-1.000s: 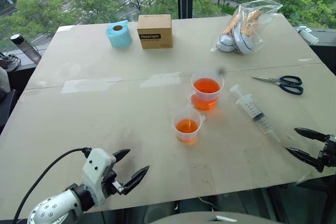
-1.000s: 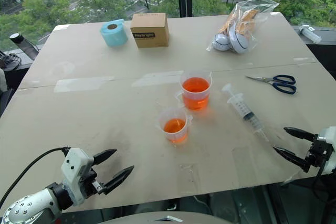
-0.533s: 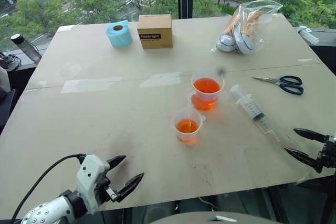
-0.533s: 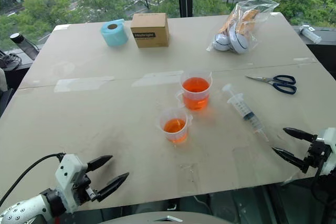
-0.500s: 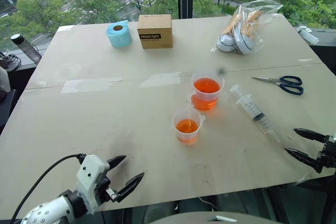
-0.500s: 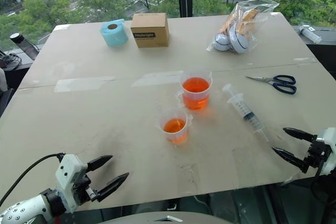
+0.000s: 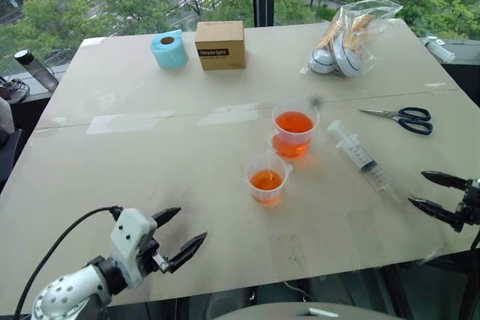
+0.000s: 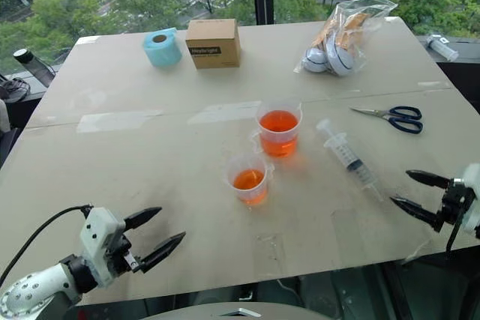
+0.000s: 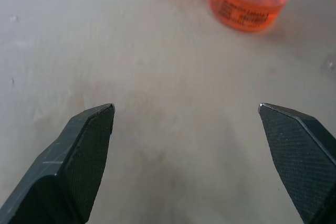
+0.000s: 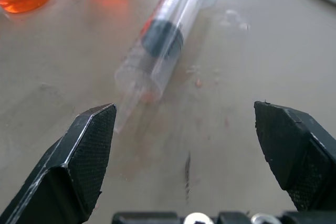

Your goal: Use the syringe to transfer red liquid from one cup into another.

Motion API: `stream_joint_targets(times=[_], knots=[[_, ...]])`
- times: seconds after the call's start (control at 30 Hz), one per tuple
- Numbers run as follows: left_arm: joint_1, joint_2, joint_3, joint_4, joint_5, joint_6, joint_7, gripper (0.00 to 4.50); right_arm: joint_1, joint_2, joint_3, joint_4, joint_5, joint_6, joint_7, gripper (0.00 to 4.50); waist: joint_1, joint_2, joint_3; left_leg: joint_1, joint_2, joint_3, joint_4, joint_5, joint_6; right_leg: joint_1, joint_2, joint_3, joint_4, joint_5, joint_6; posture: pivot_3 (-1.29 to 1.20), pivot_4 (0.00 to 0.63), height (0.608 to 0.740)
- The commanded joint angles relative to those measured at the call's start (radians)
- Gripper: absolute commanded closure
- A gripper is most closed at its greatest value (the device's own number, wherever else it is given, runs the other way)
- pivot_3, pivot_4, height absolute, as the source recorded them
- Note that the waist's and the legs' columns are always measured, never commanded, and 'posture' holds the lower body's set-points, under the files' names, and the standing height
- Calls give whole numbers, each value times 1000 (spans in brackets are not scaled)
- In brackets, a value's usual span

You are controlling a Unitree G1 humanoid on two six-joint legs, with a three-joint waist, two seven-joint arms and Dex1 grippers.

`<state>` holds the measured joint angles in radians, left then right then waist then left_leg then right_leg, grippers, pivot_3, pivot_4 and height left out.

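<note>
In the middle of the pale desk (image 7: 150,155) stand two clear plastic cups close together but apart. The larger cup (image 7: 295,128) sits a little right of centre, and the smaller cup (image 7: 268,178) stands just below and left of it in the frame. Both hold orange-red liquid (image 7: 294,122).

Right of the larger cup the syringe (image 7: 363,159) lies flat on the desk, untouched. It runs on a diagonal, with its white plunger end toward the upper left and its narrow tip toward the lower right. In the right wrist view its clear barrel, with a dark band inside, lies on the desk ahead of the black fingers (image 10: 86,150), nearer the finger at that frame's left.

At the lower right edge of the frame the right hand (image 7: 433,193) has its two black fingers spread wide and empty, pointing toward the left, with the syringe's tip near them but not touching. At the lower left the left hand (image 7: 178,233) is likewise spread open and holds nothing. It points right, well apart from both cups.

Along the top of the frame, at the far edge of the desk, sit a blue roll (image 7: 169,49), a brown cardboard box (image 7: 220,45) and a clear plastic bag (image 7: 349,35) with things inside. A pair of dark-handled scissors (image 7: 401,118) lies at the right, above the syringe.
</note>
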<state>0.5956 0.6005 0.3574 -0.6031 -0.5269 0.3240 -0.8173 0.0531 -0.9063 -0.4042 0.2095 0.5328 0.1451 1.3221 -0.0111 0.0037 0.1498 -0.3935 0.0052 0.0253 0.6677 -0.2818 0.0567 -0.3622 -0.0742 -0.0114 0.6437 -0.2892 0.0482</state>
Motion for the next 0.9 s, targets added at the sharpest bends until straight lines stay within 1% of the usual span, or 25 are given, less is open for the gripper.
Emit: stream_joint_targets(times=[0.03, 0.13, 0.2, 0.27, 0.3, 0.33, 0.4, 0.47, 0.5, 0.53, 0.67, 0.73, 0.83, 0.9], knots=[[-54, 50, 31, -59, -99, 58, -22, 0, -44, -69, 28, -165, 30, 177, -55, 63, 1, 0, 0, 0, 0, 0, 0, 0, 0, 0, 0, 0, 0, 0, 0, 0, 150, 740], [-145, 102, 17, -94, -148, 110, -17, 0, -153, -93, 115, -277, 5, 324, -165, 63, 1, 0, 0, -2, 0, -1, 0, 0, 0, -1, 0, -1, 0, 0, 0, 0, 150, 740], [-232, 157, 16, -137, -202, 169, 0, 0, -240, -110, 192, -339, -20, 424, -216, 63, 1, 0, 0, -2, 0, -1, 0, 0, 0, -1, 0, -1, 0, 0, 1, 0, 150, 740], [-319, 243, -16, -182, -189, 230, 12, 0, -344, -159, 322, -379, -117, 530, -256, 63, 4, 0, 1, -4, 0, -1, 1, 0, -1, -4, 0, -2, 2, 0, 1, 0, 150, 740], [-345, 268, -30, -192, -181, 250, 20, 0, -376, -174, 363, -387, -146, 557, -267, 63, 5, 0, 1, -5, 0, -1, 1, 1, -1, -5, 0, -2, 3, 0, 0, 0, 150, 740], [-396, 290, -48, -209, -197, 282, 42, 0, -433, -192, 429, -399, -175, 625, -271, 63, 6, 0, 1, -5, -1, -1, 1, 1, -2, -5, 0, -1, 2, 0, 0, 0, 150, 740], [-504, 294, -72, -234, -266, 335, 101, 0, -533, -169, 493, -392, -189, 701, -292, 63, 5, -1, 1, -6, -1, -1, 1, 3, -5, -5, 0, -1, 0, 2, 3, 0, 150, 740], [-606, 296, -94, -254, -348, 398, 160, 0, -652, -141, 578, -358, -226, 830, -323, 63, 4, -1, 1, -10, -1, -1, 1, 3, -5, -9, 1, -1, 0, 2, 4, 0, 150, 740], [-634, 301, -101, -265, -372, 414, 171, 0, -693, -129, 608, -339, -241, 879, -336, 63, 0, -1, 1, -11, -1, -1, 1, 3, -5, -10, 1, -1, 0, 2, 4, 0, 150, 740], [-662, 314, -106, -280, -414, 439, 183, 0, -733, -124, 645, -319, -248, 922, -327, 63, 0, -1, 1, -20, -1, -1, 4, 4, -6, -18, 2, -1, 4, 3, 5, 0, 150, 740], [-772, 363, -102, -295, -534, 499, 228, 0, -885, -39, 757, -224, -255, 1111, -343, 63, -1, -3, 3, -21, -1, -2, 3, 5, -7, -20, 3, -2, 4, 3, 5, 0, 150, 740], [-806, 374, -100, -288, -592, 515, 253, 0, -932, -3, 779, -185, -249, 1181, -353, 63, -1, -3, 3, -21, -1, -2, 3, 5, -7, -19, 4, -2, 4, 3, 5, 0, 150, 740], [-861, 410, -93, -282, -677, 535, 278, 0, -967, 35, 811, -132, -269, 1190, -376, 63, 3, -4, 3, -21, -1, -2, 3, 5, -7, -19, 4, -2, 4, 3, 5, 0, 150, 740], [-901, 424, -89, -278, -719, 532, 307, 0, -990, 34, 854, -114, -266, 1208, -358, 63, 4, -5, 5, -21, -2, -2, 5, 5, -7, -19, 4, -3, 5, 3, 5, 0, 150, 740]])
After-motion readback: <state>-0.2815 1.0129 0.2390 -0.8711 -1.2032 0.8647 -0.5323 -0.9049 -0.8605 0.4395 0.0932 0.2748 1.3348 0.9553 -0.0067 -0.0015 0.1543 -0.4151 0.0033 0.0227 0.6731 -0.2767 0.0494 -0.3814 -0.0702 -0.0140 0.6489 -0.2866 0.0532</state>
